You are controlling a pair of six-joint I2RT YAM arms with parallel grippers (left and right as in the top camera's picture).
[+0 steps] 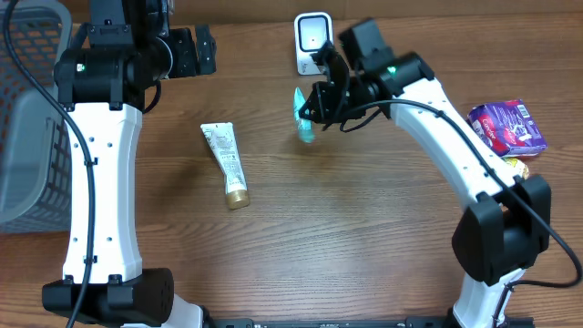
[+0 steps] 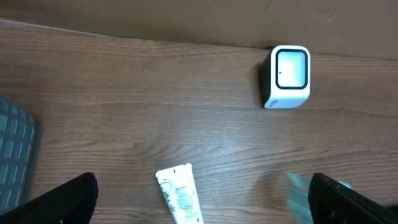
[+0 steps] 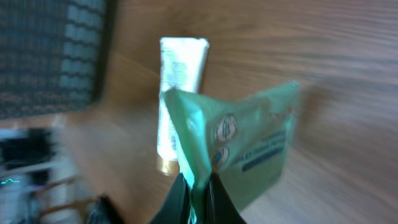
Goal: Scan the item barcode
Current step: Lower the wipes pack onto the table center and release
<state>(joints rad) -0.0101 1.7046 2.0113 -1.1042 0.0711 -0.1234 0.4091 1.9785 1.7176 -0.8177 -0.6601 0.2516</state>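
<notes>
Stock on view, 1 wooden table (image 1: 346,237), bearing all below. 1 grey mesh basket (image 1: 27,118), far left edge, well apart from the work. 2 white arms: right gripper (image 1: 314,100) pinched tight on the top edge of the green packet (image 1: 304,118), which hangs off the table, near the scanner (image 1: 312,41) and on its front side without touching it; left gripper (image 1: 196,52) spread wide, holding nothing, parked at the back left. Status, as judged: pickup done, packet carried most of the way; left to do is presenting the barcode to the scanner window and getting the read. The wrist view shows the packet face with 2 round emblems and a blue strip, no barcode legible there, so a turn of the wrist may be called for. 1 purple snack packet (image 1: 506,126), far right, with 1 small yellow item (image 1: 516,167) just beside it, kind unclear. 1 white tube with gold cap (image 1: 226,164), flat on the table between the arms, well left of the packet. Obstructions: none between packet and scanner; tube and purple packet lie clear of that path
</notes>
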